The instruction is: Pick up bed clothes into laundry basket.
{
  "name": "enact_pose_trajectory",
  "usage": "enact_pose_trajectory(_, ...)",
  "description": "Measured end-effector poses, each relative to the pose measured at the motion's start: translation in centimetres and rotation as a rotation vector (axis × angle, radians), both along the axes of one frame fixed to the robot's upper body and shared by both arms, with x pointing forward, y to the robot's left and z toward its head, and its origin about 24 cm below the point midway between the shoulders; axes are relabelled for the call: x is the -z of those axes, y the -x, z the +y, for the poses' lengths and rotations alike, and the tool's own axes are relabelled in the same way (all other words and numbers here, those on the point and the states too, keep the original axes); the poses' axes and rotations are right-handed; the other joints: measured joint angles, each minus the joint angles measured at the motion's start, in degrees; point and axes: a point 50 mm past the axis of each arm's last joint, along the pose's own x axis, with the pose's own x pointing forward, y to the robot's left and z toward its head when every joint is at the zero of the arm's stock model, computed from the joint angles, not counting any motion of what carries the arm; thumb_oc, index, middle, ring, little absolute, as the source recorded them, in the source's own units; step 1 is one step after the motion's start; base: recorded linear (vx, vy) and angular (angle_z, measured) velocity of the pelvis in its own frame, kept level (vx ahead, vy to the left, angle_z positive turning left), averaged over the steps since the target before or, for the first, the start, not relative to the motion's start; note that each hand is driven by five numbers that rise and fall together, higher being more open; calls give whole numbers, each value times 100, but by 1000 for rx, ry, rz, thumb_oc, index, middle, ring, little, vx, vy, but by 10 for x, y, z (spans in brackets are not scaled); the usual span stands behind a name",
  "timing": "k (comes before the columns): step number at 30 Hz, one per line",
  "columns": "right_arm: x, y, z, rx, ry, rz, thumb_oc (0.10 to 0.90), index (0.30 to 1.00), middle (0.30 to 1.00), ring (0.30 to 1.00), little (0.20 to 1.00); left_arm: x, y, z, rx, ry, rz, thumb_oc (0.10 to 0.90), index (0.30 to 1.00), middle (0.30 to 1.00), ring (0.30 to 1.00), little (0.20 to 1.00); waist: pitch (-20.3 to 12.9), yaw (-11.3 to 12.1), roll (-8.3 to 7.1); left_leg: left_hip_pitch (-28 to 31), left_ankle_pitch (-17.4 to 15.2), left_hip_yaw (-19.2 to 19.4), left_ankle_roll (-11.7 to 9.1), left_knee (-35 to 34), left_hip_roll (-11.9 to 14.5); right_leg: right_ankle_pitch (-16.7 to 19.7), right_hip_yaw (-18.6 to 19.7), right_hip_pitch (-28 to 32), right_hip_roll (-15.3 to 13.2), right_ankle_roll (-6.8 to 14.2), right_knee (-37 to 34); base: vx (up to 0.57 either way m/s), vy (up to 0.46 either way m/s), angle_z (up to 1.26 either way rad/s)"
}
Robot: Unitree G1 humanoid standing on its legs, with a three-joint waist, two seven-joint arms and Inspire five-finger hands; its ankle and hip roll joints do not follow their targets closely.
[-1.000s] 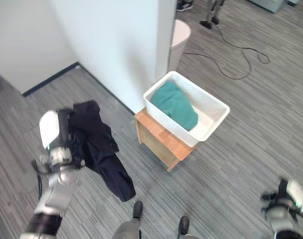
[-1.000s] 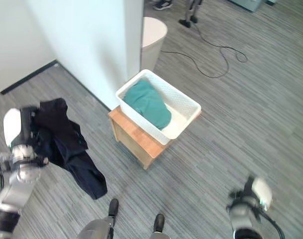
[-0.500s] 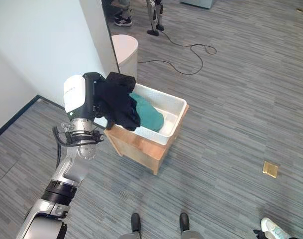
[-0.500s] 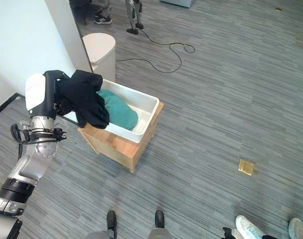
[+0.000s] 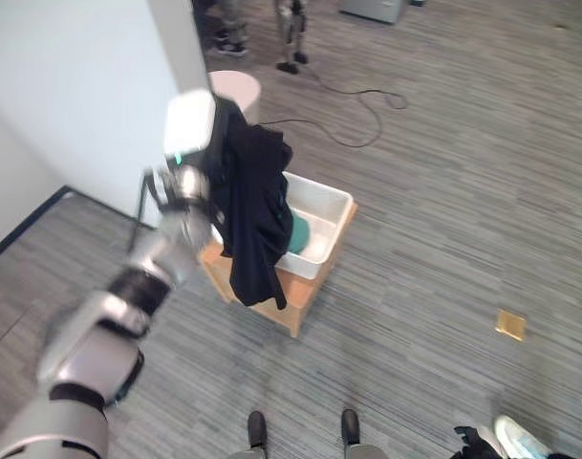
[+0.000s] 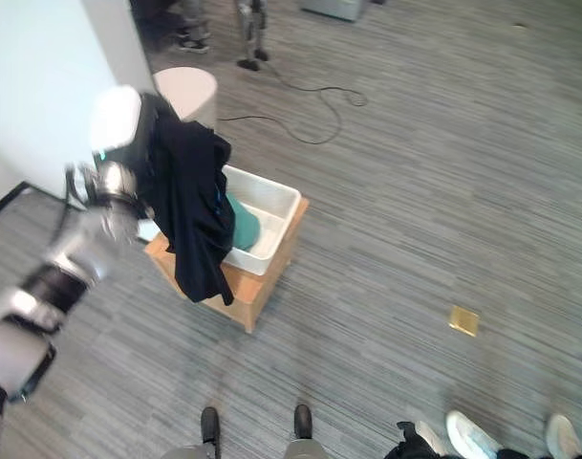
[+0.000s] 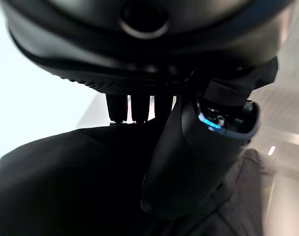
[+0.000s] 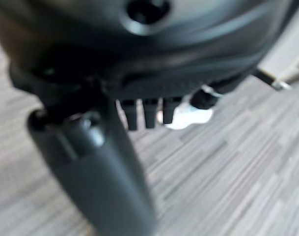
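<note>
My left hand [image 5: 197, 134] is raised above the white laundry basket [image 5: 331, 210], shut on a black garment [image 5: 253, 212]. The garment hangs long from the hand and drapes down past the basket's left rim and the front of the wooden stool [image 5: 271, 290] beneath it. A green cloth [image 5: 298, 232] lies inside the basket. In the left wrist view the black cloth [image 7: 61, 182] lies against the thumb [image 7: 188, 147] and fingers [image 7: 135, 109]. My right hand [image 8: 139, 73] hangs low over the grey floor, fingers [image 8: 144, 114] straight, holding nothing.
A white wall [image 5: 71, 86] stands left of the basket, with a round white bin [image 5: 235, 88] behind it. A black cable [image 5: 367, 96] loops on the floor beyond. A person's white shoes [image 6: 472, 435] are at the lower right; a small brass plate [image 5: 509, 325] is set in the floor.
My left arm has lifted the black garment higher; it now hangs full length over the basket's left side instead of bunched by the hand. The camera has shifted slightly.
</note>
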Motion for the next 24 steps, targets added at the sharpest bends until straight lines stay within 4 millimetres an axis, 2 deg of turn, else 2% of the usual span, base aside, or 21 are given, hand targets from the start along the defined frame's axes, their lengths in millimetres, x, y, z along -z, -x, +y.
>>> enact_pose_trajectory(1, 0, 1, 0, 1, 0, 3, 800, 900, 900, 900, 900, -4, 0, -2, 6, 0, -12, 400, 300, 300, 300, 300, 0, -5, 0, 2, 0, 2, 0, 0, 0, 0, 0, 0, 0, 0, 0, 39, 41, -3)
enact_pose_trajectory(3, 1, -1, -2, 34, -14, 43, 800, 900, 900, 900, 900, -35, -7, -23, 35, -76, -45, 400, 300, 300, 300, 300, -16, 43, -23, 2, -28, 38, 13, 0, 9, 20, 16, -21, 11, 3, 0, 9, 25, -8)
enact_pose_trajectory(5, -1, -9, -2, 29, -16, 15, 800, 900, 900, 900, 900, -55, -4, -28, 62, -60, -100, 400, 300, 300, 300, 300, -32, -12, -27, 25, -36, 78, 18, 0, -6, 21, 58, -27, -4, 4, 0, 24, 33, -12)
enact_pose_trajectory(10, -3, -21, 3, 12, -40, -22, 800, 900, 900, 900, 900, -85, 4, -41, 122, -50, -189, 400, 300, 300, 300, 300, -37, -48, -23, 25, -37, 90, 17, -1, 2, 21, 66, -34, 7, 4, 0, 3, 3, -1)
enact_pose_trajectory(17, -4, -23, 3, 21, -46, -32, 800, 900, 900, 900, 900, -83, 4, -47, 137, -59, -189, 400, 300, 300, 300, 300, -53, -69, -27, 23, -50, 107, 11, -1, -2, 21, 76, -77, 7, 3, 1, 13, 5, -1)
enact_pose_trajectory(20, -3, -22, 4, 26, -50, -32, 800, 900, 900, 900, 900, -66, -9, -41, 72, -80, -114, 400, 300, 300, 300, 300, -208, -99, -55, -23, -75, 202, 21, -1, -6, 22, 173, -172, 1, 4, 12, 0, 3, -15)
enact_pose_trajectory(24, -3, -23, 5, 15, -48, -28, 800, 900, 900, 900, 900, -56, -15, -37, 29, -86, -72, 400, 300, 300, 300, 300, -270, -163, -83, -183, -75, 288, 23, -1, 3, 83, 229, -402, 22, 4, 40, -29, 16, -14)
